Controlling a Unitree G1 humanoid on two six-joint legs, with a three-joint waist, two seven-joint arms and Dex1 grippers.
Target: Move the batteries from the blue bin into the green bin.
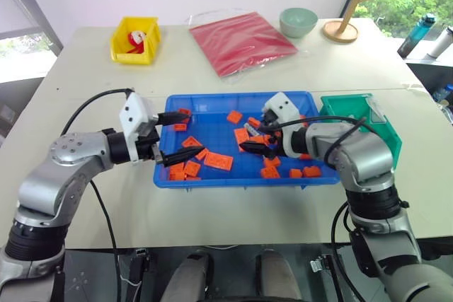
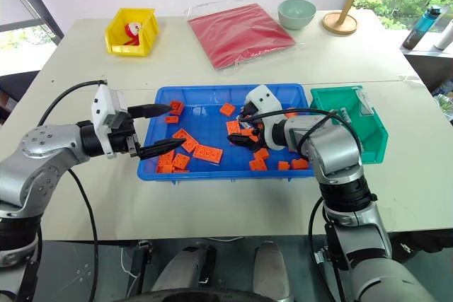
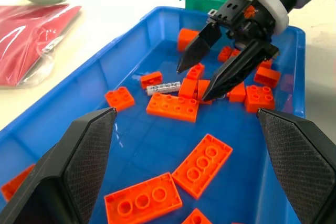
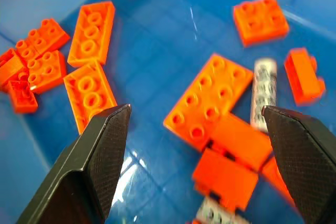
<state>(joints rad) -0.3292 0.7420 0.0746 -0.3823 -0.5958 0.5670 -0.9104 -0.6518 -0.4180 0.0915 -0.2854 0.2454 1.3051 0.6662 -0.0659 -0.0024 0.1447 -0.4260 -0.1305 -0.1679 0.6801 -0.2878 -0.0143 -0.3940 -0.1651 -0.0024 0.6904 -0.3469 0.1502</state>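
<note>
The blue bin [image 1: 241,181] sits in the middle of the table and holds many orange bricks [image 1: 218,161]. One of the batteries [image 3: 164,87], a small silver cylinder, lies flat on the bin floor against an orange brick. A second battery [image 4: 215,212] lies partly under the bricks. My right gripper [image 1: 253,138] hangs open just above the bricks in the bin's right half, with the first battery [image 4: 263,93] lying close by one fingertip and nothing held. My left gripper [image 1: 192,133] is open and empty over the bin's left end. The green bin [image 1: 347,98] stands against the blue bin's right end.
A yellow bin [image 1: 134,40] with a red object stands at the back left. A red bag [image 1: 241,40], a pale green bowl [image 1: 298,21] and a wooden stand [image 1: 347,26] line the far side. Bottles [image 1: 417,33] stand beyond the table's right edge.
</note>
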